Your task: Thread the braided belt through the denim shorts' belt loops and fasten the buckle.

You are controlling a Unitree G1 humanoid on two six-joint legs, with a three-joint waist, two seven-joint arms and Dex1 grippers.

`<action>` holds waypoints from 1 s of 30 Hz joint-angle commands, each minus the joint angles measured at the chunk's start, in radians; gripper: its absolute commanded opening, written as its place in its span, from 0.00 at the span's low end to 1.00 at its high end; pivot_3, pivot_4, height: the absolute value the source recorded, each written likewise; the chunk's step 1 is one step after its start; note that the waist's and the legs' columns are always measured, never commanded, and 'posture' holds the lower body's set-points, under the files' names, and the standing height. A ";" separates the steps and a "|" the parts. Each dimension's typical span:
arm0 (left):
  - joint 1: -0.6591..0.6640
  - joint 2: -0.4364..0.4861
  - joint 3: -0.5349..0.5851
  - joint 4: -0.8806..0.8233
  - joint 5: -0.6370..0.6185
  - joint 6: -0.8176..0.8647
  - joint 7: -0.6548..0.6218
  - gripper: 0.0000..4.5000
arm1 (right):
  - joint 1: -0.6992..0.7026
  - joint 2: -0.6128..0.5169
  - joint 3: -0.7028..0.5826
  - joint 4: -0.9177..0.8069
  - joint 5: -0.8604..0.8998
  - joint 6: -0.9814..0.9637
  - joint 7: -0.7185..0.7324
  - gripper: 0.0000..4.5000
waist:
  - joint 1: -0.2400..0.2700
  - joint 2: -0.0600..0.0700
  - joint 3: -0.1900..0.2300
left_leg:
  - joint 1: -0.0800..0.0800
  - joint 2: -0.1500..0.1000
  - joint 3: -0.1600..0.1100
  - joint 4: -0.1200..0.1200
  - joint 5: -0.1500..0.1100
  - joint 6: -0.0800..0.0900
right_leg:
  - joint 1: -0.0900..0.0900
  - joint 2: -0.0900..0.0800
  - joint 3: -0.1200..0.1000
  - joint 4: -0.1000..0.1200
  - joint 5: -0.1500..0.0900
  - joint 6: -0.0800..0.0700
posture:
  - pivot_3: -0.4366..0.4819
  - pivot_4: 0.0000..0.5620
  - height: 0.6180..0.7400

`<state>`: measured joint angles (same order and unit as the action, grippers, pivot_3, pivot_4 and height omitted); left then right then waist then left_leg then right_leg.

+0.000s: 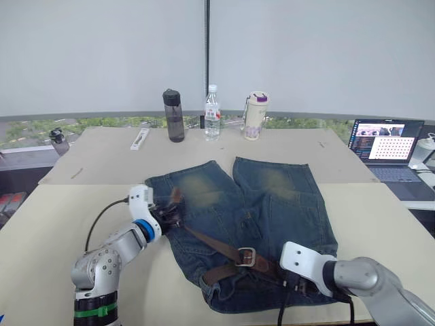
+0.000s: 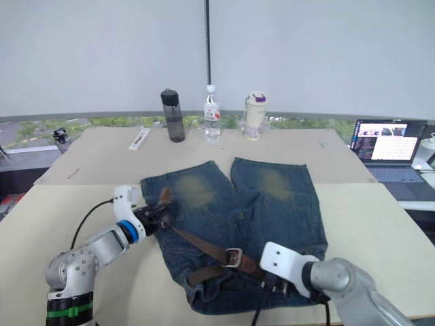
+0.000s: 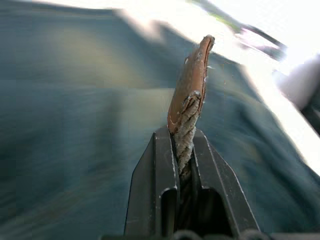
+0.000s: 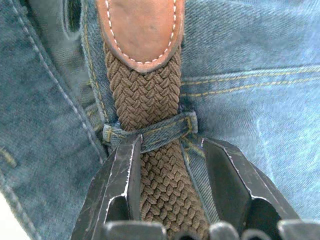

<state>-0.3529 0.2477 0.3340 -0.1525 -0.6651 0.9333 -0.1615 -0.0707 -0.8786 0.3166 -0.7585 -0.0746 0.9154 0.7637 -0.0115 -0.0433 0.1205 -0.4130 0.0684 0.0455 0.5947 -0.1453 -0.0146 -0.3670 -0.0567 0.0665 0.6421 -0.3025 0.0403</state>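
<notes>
The left gripper (image 3: 182, 150) is clamped on the braided belt (image 1: 211, 246), whose woven strap is pinched edge-on between the two fingers while the leather tip stands up past the fingertips toward the upper centre of the left wrist view. In the left eye view that gripper sits at centre left, over the left edge of the denim shorts (image 1: 272, 217), which are spread flat at centre frame on the table (image 1: 61, 224).

The right gripper (image 4: 170, 165) is spread apart, its fingers straddling the strap without pressing it. Just ahead of the fingertips, a belt loop (image 4: 150, 131) is crossed over the braid, so the belt is already passed under this loop, and a stitched leather end piece lies beyond it toward the upper centre of that view.

From the left gripper the strap is run diagonally down and right across the denim to the buckle (image 1: 245, 257), below centre, then on along the waistband toward the right gripper at lower right. The belt's long axis is thus laid between the two grippers, with the buckle nearer the right one. The tip end is held by the left arm, so any feeding toward the buckle would likely be led from that side. Fastening is not yet done.
</notes>
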 commanded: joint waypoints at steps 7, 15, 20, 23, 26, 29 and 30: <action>-0.479 0.099 -0.025 0.375 0.107 -0.316 -0.164 0.00 | -0.153 0.137 0.070 0.141 -0.041 0.044 -0.104 0.48 | 0.001 0.001 -0.001 | -0.009 -0.002 0.000 0.000 0.001 0.002 | -0.001 -0.001 0.000 -0.004 0.006 0.004 | 0.48 0.27 1.00; -0.610 0.136 -0.065 0.528 0.123 -0.369 -0.315 0.00 | -0.192 0.204 0.049 0.159 -0.016 0.059 -0.141 0.48 | -0.001 0.005 0.000 | -0.009 -0.002 -0.001 -0.003 0.001 0.002 | -0.004 0.001 0.001 -0.001 0.005 0.006 | 0.48 0.27 1.00; -0.247 0.129 -0.037 0.044 -0.060 -0.044 -0.228 0.00 | -0.049 0.122 -0.033 -0.006 0.063 0.147 -0.080 0.48 | -0.007 0.010 -0.003 | -0.009 -0.002 0.001 -0.004 -0.001 -0.001 | -0.003 -0.001 0.003 -0.001 0.003 0.009 | 0.48 0.27 1.00; -0.066 0.100 0.000 -0.147 -0.143 0.054 -0.140 0.00 | 0.009 0.110 -0.146 -0.084 0.123 0.167 -0.058 0.48 | -0.004 0.007 -0.001 | -0.008 -0.001 -0.001 -0.003 -0.002 -0.001 | -0.003 0.000 0.002 0.001 0.003 0.009 | 0.48 0.27 1.00; 0.048 0.065 0.023 -0.239 -0.173 0.079 -0.070 0.00 | 0.040 0.176 -0.326 -0.200 0.314 0.200 0.047 0.48 | 0.007 0.005 0.000 | -0.008 -0.001 -0.003 -0.002 -0.001 -0.001 | -0.002 0.000 0.000 0.001 0.003 0.007 | 0.48 0.27 1.00; 0.061 0.059 0.026 -0.252 -0.180 0.071 -0.046 0.00 | -0.070 0.317 -0.396 -0.208 0.440 0.246 0.021 0.48 | 0.008 0.003 0.001 | -0.007 -0.002 -0.003 -0.001 -0.003 -0.004 | -0.002 -0.001 0.000 0.000 0.003 0.007 | 0.48 0.27 1.00; 0.060 0.065 0.020 -0.249 -0.171 0.065 -0.042 0.00 | -0.124 0.366 -0.397 -0.186 0.459 0.256 -0.009 0.48 | 0.006 0.003 0.001 | -0.006 -0.002 -0.004 -0.001 -0.006 -0.009 | -0.003 0.000 0.000 -0.001 0.000 0.004 | 0.48 0.27 1.00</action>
<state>-0.2746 0.3082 0.3529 -0.3679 -0.8257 1.0096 -0.2102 -0.1490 -0.5359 -0.0432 -0.9361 0.3351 1.1538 0.7855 -0.0052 -0.0402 0.1211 -0.4179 0.0667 0.0415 0.5937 -0.1514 -0.0234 -0.3695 -0.0569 0.0665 0.6408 -0.3026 0.0428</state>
